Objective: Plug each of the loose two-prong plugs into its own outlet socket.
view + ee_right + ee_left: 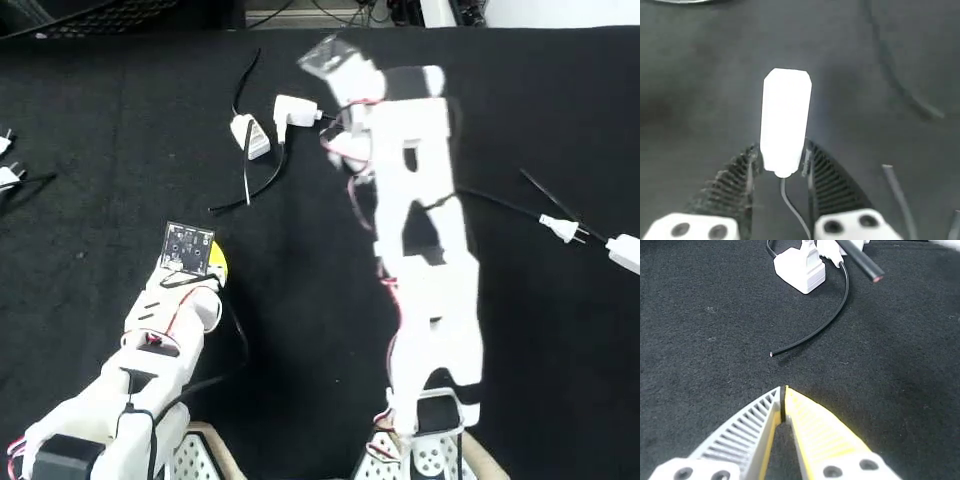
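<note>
White two-prong plug [565, 230] on a black cord lies loose at the right side of the black cloth-covered desk [90, 90], near a white socket block [625, 252] at the edge.

Right end effector [781, 150], at the far middle of the desk, grips the corded end of a white oblong plastic connector [786, 117], one finger on each side. Just beside it lies a second white connector [800, 270], its black cord [825, 322] curling toward the left arm. Left end effector [784, 391], white and yellow fingers pressed together and holding nothing, is over bare cloth at the near left.
</note>
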You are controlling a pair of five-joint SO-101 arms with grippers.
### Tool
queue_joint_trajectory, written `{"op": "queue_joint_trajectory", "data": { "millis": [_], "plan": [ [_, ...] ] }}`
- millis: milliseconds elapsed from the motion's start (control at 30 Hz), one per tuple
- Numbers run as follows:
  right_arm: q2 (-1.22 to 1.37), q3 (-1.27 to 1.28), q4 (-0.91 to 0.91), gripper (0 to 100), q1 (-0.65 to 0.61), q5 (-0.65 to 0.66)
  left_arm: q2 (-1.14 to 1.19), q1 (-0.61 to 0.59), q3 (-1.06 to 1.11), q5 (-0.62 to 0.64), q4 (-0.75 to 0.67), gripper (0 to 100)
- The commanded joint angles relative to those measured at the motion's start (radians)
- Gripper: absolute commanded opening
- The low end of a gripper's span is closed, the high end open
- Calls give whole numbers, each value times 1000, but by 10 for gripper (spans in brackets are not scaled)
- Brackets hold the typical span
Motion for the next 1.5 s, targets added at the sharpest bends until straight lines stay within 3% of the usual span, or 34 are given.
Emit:
{"op": "queue_joint_trajectory", "data": {
  "millis": [0, 200, 433, 567, 667, 933, 1467],
  "plan": [
    [-70, 70, 26, 12, -86, -41, -9, 1, 19, -8, 8, 31],
    [-70, 214, 25, 12, -235, -69, -17, -19, 19, -8, 8, 31],
    [-64, 366, -48, 12, -391, -133, -21, -166, 10, -8, -3, 31],
    [-64, 483, -137, 14, -394, -161, -21, -263, -12, -6, -3, 30],
    [-64, 533, -190, 27, -391, -161, -21, -269, -18, -2, -3, 30],
    [-87, 490, -199, 227, -361, -124, -21, -203, -16, -6, 2, 30],
    [-145, 341, -198, 226, -304, -72, -21, -197, -2, -6, -3, 30]
  ]
}}
